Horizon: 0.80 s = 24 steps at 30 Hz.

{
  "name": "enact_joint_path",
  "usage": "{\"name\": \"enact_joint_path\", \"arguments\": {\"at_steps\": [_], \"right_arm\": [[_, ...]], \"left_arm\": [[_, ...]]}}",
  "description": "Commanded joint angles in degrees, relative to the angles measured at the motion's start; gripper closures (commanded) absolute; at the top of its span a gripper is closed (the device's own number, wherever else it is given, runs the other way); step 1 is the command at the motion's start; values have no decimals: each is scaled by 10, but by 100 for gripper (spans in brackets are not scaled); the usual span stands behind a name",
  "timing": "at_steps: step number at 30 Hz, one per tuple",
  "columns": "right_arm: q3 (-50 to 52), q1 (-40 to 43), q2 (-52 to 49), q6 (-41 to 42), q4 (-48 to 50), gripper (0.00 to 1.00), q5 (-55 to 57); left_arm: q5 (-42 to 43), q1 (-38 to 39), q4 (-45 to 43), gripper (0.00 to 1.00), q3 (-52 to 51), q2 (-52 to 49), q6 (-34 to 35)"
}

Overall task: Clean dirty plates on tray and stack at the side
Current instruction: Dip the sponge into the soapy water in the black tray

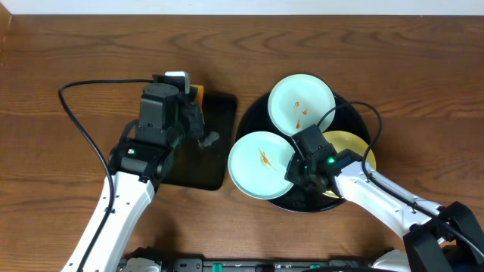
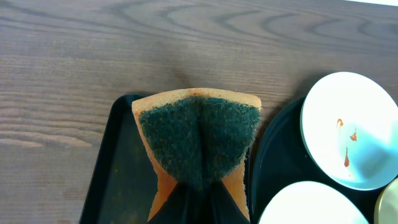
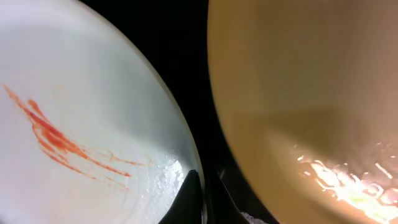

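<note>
The round black tray [image 1: 253,117] holds three plates. A mint-green plate [image 1: 301,103] with orange specks sits at the back. A second mint-green plate [image 1: 257,162] with an orange smear overhangs the tray's front left. A yellow plate [image 1: 349,143] lies at the right, partly under my right arm. My right gripper [image 1: 296,168] is shut on the right rim of the smeared mint plate [image 3: 81,124], with the yellow plate [image 3: 311,93] beside it. My left gripper [image 1: 193,106] is shut on an orange sponge with a dark green pad [image 2: 199,134], left of the tray.
A smaller rectangular black tray [image 1: 204,162] lies under my left gripper, left of the round tray; a small grey scrap [image 1: 208,138] lies on it. Arm cables loop over the wooden table [image 1: 76,60] and over the round tray's right side.
</note>
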State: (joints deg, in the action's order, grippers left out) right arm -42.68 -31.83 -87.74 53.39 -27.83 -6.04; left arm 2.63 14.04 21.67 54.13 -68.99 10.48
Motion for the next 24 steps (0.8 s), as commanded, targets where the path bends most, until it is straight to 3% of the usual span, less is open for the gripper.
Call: {"name": "enact_joint_path", "arguments": {"at_steps": [1, 24], "right_arm": [[3, 3, -3, -3, -1, 99, 28], [3, 4, -3, -3, -1, 99, 28]], "left_arm": [[-2, 1, 6, 91, 9, 5, -5], [-1, 1, 14, 91, 9, -38, 7]]}}
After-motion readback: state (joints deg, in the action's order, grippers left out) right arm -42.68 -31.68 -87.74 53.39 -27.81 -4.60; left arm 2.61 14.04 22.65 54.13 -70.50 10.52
